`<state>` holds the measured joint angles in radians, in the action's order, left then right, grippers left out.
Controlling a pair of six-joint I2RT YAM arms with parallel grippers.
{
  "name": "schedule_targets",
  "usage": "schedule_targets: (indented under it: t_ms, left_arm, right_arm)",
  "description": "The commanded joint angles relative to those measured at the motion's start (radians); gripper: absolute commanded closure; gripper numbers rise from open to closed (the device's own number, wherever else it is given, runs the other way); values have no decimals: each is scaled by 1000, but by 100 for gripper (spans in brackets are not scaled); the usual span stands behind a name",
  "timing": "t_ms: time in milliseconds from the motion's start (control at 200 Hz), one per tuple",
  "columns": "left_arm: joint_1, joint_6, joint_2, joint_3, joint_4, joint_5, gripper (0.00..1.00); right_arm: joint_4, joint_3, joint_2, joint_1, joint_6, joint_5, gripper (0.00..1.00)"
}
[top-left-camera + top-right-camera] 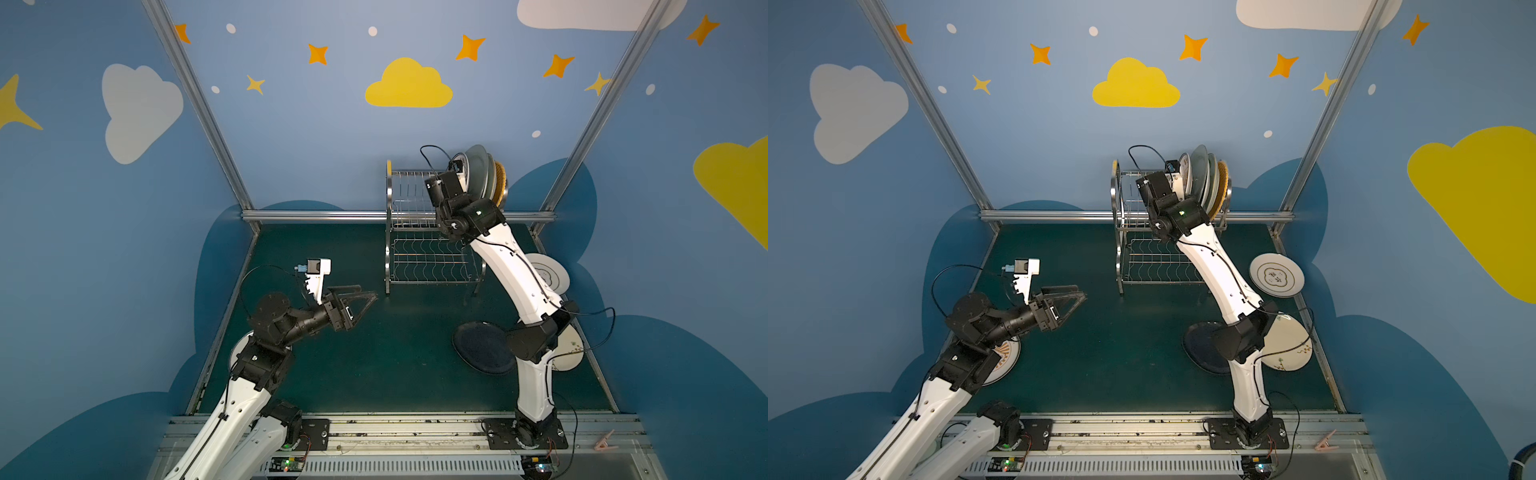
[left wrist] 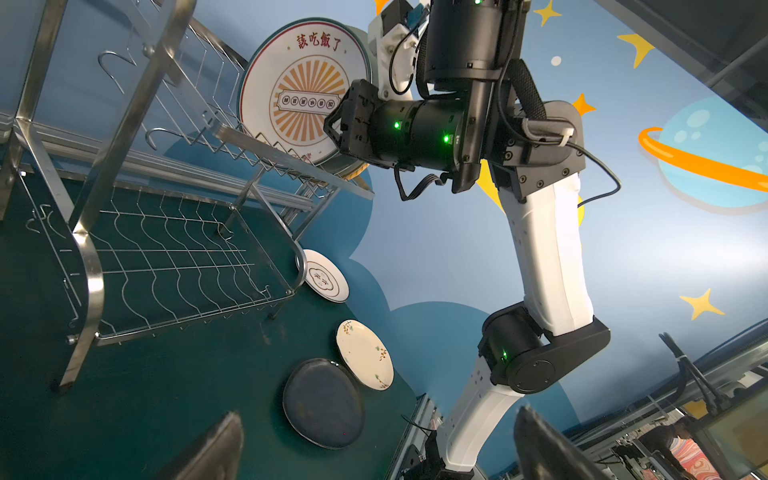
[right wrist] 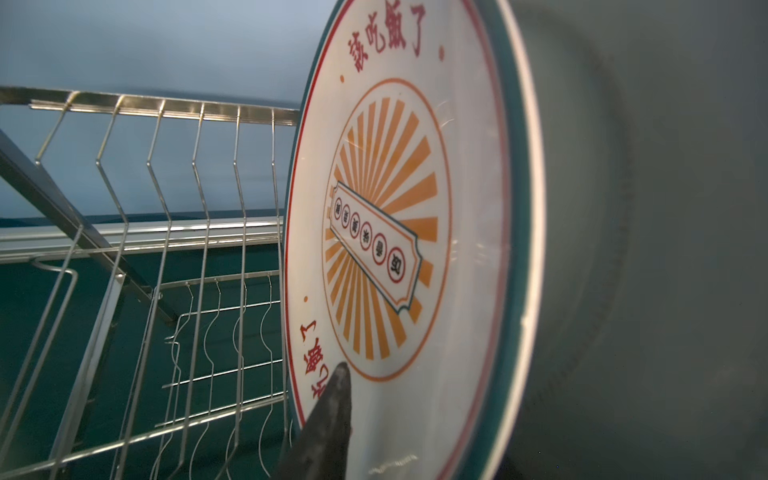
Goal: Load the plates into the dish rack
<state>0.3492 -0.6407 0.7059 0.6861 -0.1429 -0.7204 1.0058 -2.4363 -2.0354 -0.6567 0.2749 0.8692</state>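
Note:
The dish rack (image 1: 415, 249) (image 1: 1142, 257) (image 2: 166, 257) stands at the back of the green mat. At the right end of its upper tier stand four plates on edge: a sunburst plate (image 2: 299, 75) (image 3: 395, 208), two grey-green ones (image 1: 478, 166) (image 1: 1200, 166) and an orange woven one (image 1: 500, 174) (image 1: 1223, 174). My right gripper (image 2: 334, 124) straddles the sunburst plate's rim. One fingertip (image 3: 334, 399) lies by its face and the other is hidden behind it. My left gripper (image 1: 365, 293) (image 1: 1079, 293) (image 2: 378, 457) hovers open and empty left of the rack.
Flat on the mat lie a black plate (image 1: 478, 345) (image 2: 322, 403), a cream floral plate (image 1: 1287, 345) (image 2: 365, 353) and a white emblem plate (image 1: 1277, 274) (image 2: 326, 276). Another sunburst plate (image 1: 1007, 359) lies under my left arm. A pink clip (image 1: 602, 442) sits on the front rail.

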Motion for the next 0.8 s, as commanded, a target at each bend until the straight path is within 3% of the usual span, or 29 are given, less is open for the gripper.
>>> schedule_targets:
  t_ms: [0, 120, 340, 791]
  left_arm:
    - [-2, 4, 0, 1, -28, -1, 0]
    - [-3, 6, 1, 0, -29, -1, 0]
    - [-4, 5, -2, 1, -28, 1, 0]
    - [-4, 7, 0, 1, -26, 3, 0]
  right_arm:
    - [-8, 2, 42, 2, -31, -33, 64]
    - [-34, 2, 53, 2, -57, -50, 62]
    - [-48, 2, 57, 2, -83, -59, 45]
    - [-141, 33, 49, 9, -182, -115, 49]
